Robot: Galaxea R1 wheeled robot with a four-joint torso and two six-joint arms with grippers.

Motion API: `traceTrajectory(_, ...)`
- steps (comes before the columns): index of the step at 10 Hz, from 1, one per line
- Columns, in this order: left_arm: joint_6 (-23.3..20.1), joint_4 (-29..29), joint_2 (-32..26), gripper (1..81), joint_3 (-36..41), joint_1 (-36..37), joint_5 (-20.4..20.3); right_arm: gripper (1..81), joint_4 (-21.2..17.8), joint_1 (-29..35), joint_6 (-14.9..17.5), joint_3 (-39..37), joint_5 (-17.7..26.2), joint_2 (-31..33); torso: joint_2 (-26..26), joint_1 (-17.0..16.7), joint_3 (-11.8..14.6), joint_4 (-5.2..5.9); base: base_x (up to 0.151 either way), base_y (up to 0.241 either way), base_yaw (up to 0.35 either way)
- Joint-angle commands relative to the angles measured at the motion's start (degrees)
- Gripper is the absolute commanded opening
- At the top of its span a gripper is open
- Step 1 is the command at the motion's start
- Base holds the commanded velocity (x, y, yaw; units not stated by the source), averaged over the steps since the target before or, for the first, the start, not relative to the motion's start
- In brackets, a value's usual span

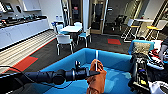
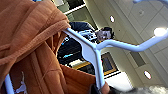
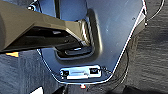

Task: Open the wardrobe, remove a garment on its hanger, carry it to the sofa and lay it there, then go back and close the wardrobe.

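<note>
Reaching in from the left of the head view, the left arm stretches over the blue sofa [image 1: 75,58], and the left gripper [image 1: 96,73] is clamped on a white hanger [image 1: 96,60] that carries the orange jacket [image 1: 96,80]. The jacket hangs bunched above the sofa seat, just in front of the low backrest. Beyond the sofa are white chairs [image 1: 64,41] around a table, red floor patches and a long white counter [image 1: 22,30]. A person's arm [image 1: 163,48] shows at the right edge.

From the left wrist, the jacket [image 2: 27,45] drapes over the hanger [image 2: 95,52], with ceiling lights above.

From the right wrist, dark robot parts sit above grey carpet [image 3: 152,57]; whether the right gripper is closed, I cannot tell.
</note>
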State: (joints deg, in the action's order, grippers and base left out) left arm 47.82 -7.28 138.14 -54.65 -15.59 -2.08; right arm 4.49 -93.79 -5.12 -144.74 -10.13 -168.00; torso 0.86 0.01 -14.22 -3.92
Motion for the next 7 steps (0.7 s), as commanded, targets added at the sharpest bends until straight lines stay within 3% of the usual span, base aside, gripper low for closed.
traceTrajectory(1,-0.63,-1.60,0.47,1.0,2.00,9.04,-5.74,81.1,0.70,0.23,0.20,0.43,3.63,0.18,0.00,0.00,-1.41,0.00,0.000,0.000,0.000)
traceTrajectory(5,-0.19,-0.72,2.41,1.0,-2.22,12.45,-7.76,81.1,0.70,0.31,0.29,0.61,3.63,0.18,-0.04,0.09,-2.97,0.00,0.000,0.000,0.000)
traceTrajectory(7,3.15,-0.90,4.69,1.0,-7.31,15.97,-7.32,81.1,0.52,0.84,0.29,0.52,3.71,0.01,-0.04,0.09,-2.95,0.00,0.000,0.000,0.000)
